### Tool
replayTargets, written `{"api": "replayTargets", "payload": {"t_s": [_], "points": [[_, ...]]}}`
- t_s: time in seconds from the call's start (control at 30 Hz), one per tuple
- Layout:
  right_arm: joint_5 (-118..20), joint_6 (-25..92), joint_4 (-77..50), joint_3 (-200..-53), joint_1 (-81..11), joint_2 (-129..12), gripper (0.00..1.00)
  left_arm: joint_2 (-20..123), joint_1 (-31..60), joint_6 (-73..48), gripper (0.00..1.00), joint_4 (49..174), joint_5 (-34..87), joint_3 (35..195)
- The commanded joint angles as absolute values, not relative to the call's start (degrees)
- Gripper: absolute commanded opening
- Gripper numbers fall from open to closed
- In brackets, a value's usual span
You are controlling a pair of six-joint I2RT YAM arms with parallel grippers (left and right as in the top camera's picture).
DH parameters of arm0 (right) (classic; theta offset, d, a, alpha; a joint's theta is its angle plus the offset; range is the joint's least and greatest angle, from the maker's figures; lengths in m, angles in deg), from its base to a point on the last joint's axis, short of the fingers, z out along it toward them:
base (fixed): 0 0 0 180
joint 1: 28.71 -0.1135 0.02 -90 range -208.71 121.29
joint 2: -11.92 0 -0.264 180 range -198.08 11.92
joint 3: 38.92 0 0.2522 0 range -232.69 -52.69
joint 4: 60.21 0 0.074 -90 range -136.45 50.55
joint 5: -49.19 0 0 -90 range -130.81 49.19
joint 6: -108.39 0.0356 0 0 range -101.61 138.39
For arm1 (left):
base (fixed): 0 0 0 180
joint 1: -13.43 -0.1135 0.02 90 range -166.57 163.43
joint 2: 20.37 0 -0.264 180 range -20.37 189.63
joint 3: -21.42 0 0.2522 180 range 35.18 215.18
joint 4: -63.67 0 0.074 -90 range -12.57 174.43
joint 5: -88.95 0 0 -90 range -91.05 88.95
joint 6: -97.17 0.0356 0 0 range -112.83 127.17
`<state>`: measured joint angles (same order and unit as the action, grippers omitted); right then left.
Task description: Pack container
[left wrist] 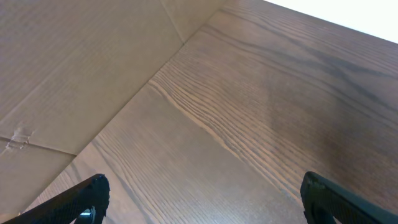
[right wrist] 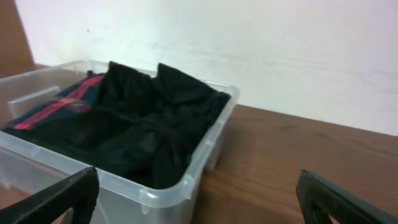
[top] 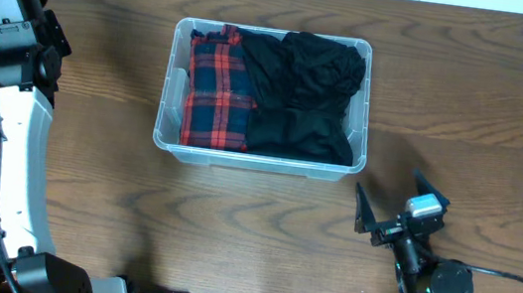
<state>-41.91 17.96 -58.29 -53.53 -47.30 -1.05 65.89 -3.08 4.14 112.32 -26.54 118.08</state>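
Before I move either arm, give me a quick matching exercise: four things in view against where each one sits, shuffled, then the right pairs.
Things
1. plaid cloth
2. black clothes
3. left arm's fingers
4. right arm's fingers

Places
A. on the near side of the bin, past its right corner
B. left part of the bin
C. far left corner of the table
D. middle and right part of the bin

Pairs: 1-B, 2-D, 3-C, 4-A
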Motion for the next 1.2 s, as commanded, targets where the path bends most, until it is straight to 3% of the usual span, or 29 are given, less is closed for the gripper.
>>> {"api": "replayTargets", "payload": {"t_s": [0.0, 0.47, 1.17], "points": [[-43.4, 18.77, -58.42, -53.0, -44.99, 1.38, 0.99, 66.11, -3.32, 3.42, 0.98, 112.37, -27.07, 117.81], [-45.02, 18.53, -42.49, -53.0, -36.44, 11.26, 0.99, 66.11, -3.32, 3.42, 0.98, 112.37, -27.04, 117.81], [-44.67, 18.55, -42.55, -53.0, -29.69, 11.63, 0.99, 66.11, -3.32, 3.42, 0.98, 112.37, -27.07, 117.81]]}}
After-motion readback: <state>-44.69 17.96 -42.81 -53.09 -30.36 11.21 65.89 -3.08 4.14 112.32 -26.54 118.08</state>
